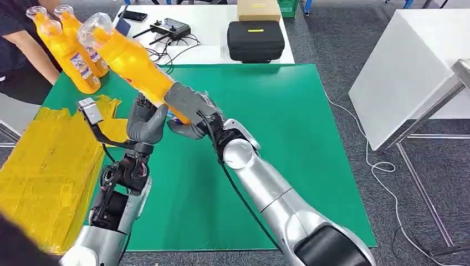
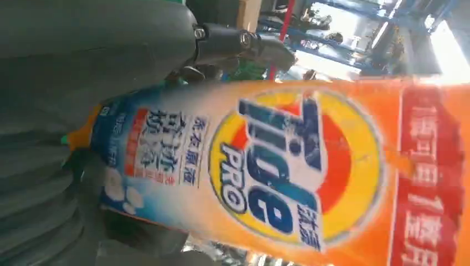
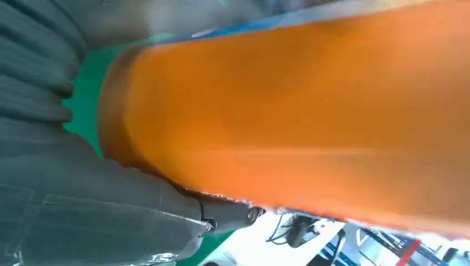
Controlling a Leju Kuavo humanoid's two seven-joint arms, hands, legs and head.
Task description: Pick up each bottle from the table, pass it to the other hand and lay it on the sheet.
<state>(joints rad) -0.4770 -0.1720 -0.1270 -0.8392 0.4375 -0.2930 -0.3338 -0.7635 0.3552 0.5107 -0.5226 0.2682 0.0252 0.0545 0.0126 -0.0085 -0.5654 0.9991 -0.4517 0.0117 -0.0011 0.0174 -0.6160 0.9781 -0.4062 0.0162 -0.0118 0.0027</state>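
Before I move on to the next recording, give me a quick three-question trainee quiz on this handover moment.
1. True or false: the right hand grips the orange detergent bottle near its base.
2. Which colour is the sheet at the mat's left edge? A) white B) yellow C) black
3. Fill in: three more orange bottles stand at the far left of the green mat, beside a ____ in dark clothing.

Key:
1. True. The left hand is raised at the bottle's base too, fingers upright; it has not closed on the bottle.
2. B
3. person
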